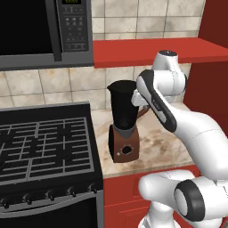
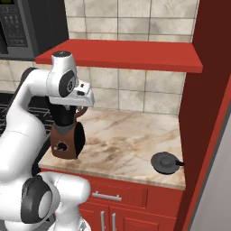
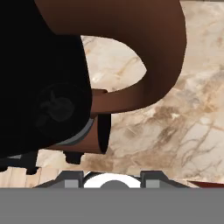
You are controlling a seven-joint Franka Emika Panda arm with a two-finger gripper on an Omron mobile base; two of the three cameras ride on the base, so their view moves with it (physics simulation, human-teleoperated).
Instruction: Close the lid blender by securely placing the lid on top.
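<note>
The blender (image 1: 123, 113) stands at the left end of the marble counter (image 2: 128, 140), a black jar with an uncovered mouth on a brown base (image 2: 63, 145). In the hand view the black jar (image 3: 39, 83) and its curved brown handle (image 3: 164, 52) loom very close. My gripper (image 2: 80, 107) hangs right beside the handle, near the jar's top. Its fingers stand apart in the hand view (image 3: 112, 177), open with nothing between them. The lid (image 2: 165, 162), a dark grey disc, lies flat near the counter's front right corner, far from the gripper.
A black stove (image 1: 44, 142) adjoins the counter on the left, with a microwave (image 1: 40, 31) above it. A red shelf (image 2: 122, 56) overhangs the counter just above my arm. A tall red cabinet side (image 2: 205, 113) walls off the right end.
</note>
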